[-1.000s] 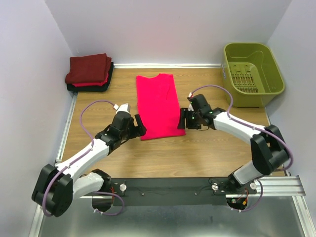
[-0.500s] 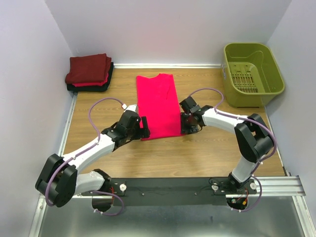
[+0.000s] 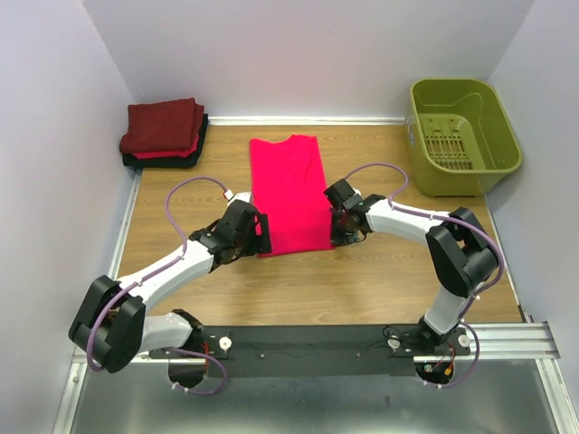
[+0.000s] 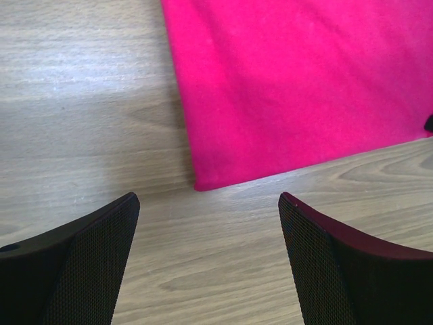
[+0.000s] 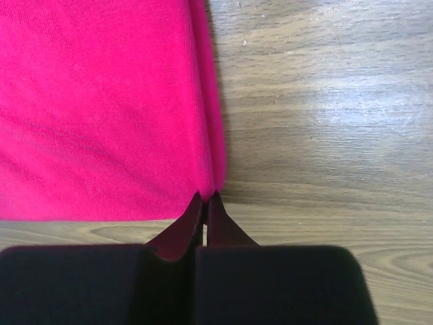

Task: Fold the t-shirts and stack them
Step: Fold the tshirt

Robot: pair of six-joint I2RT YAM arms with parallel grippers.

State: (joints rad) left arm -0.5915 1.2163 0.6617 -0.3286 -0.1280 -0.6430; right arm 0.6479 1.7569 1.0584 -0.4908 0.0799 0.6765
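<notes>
top camera overlooks the table (image 3: 362, 289); 2 wrist cameras look down close on the near hem of the pink shirt (image 3: 289, 194).

Bright pink t-shirt (image 3: 288, 194), olive-green basket (image 3: 452, 183), wood-grain table (image 3: 380, 280)

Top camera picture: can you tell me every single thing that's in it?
pink t-shirt: one, bright pink-red, lying flat as a long folded strip in the middle of the table
stack of folded t-shirts: one pile, dark maroon on top, red under it, black at the bottom, far left corner
basket: one, olive-green plastic, far right corner
table: one, light brown wood, under everything
left gripper: one, black, open, by the pink t-shirt's near left corner
right gripper: one, black, shut on the pink t-shirt's right edge near its near corner
</notes>
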